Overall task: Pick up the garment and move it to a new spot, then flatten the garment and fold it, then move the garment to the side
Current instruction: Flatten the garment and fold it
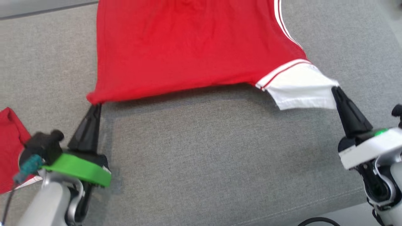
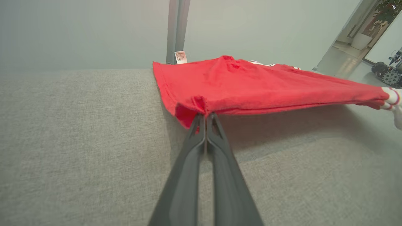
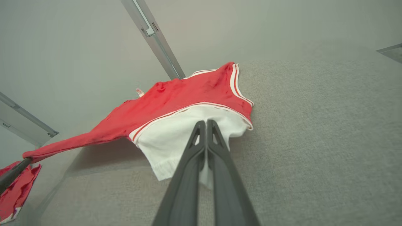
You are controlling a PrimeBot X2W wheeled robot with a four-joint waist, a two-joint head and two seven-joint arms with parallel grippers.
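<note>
Garment (image 1: pixel 176 47): red, near edge lifted.
Left gripper (image 1: pixel 94 105): jaws grip red corner.
Right gripper (image 1: pixel 335 89): jaws grip white sleeve (image 1: pixel 298 91).

My head camera looks steeply down on the grey fabric surface (image 1: pixel 201 157) from close above. Both wrist cameras sit low and near, facing almost level across it — all three share the red garment (image 1: pixel 176 47).

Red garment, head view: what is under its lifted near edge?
Under the near edge of the red garment, stretched between the left hand and right hand, lies grey upholstery in shadow. Farther back the cloth covers whatever is beneath.
</note>
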